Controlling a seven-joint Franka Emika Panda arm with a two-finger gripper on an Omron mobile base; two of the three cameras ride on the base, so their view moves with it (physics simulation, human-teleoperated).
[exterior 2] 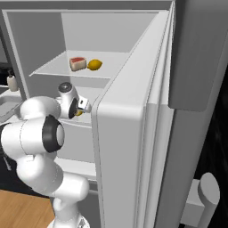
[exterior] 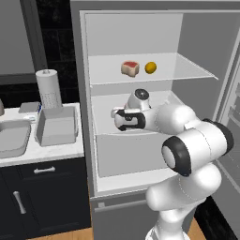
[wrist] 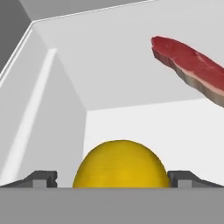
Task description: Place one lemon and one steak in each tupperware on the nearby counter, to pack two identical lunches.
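A lemon (wrist: 121, 164) fills the near foreground of the hand view, sitting between the two fingertips (wrist: 41, 178) of the end effector (wrist: 113, 180), which stands wide open and holds nothing. Beyond it and to the upper right lies the flat red steak (wrist: 190, 68), apart from the lemon, on the fridge shelf above.

The step in hand looks like the first pick: the lemon is framed but not yet gripped. The next move calls for easing forward a little so the fingers pass its widest part, then closing and drawing back out of the fridge.

On the shelf above the end effector sit the blocky steak (exterior: 130, 68) and a second lemon (exterior: 150, 67), side by side. The tubs (exterior: 57, 125) wait on the desk (exterior: 51, 150) well off to the left, beside the sink (exterior: 11, 138). The fridge wall and open door (exterior 2: 129, 147) crowd the arm's way out.
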